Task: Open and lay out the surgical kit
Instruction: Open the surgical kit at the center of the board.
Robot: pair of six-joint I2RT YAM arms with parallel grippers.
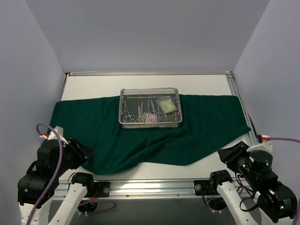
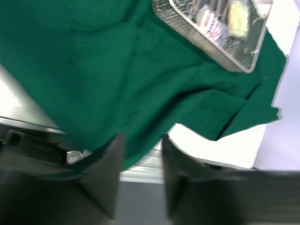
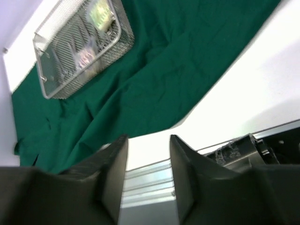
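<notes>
top external view: the wire-mesh tray [image 1: 150, 124] sits on the middle of the spread dark green cloth [image 1: 206, 126], with slim steel instruments [image 1: 139, 108] and clear packets [image 1: 167, 106] inside it. the cloth's near edge lies rumpled on the white table [image 1: 93, 84]. the left gripper [image 2: 141, 143] and right gripper [image 3: 148, 143] hang near the table's front corners, each with jaws parted and nothing between them.
</notes>
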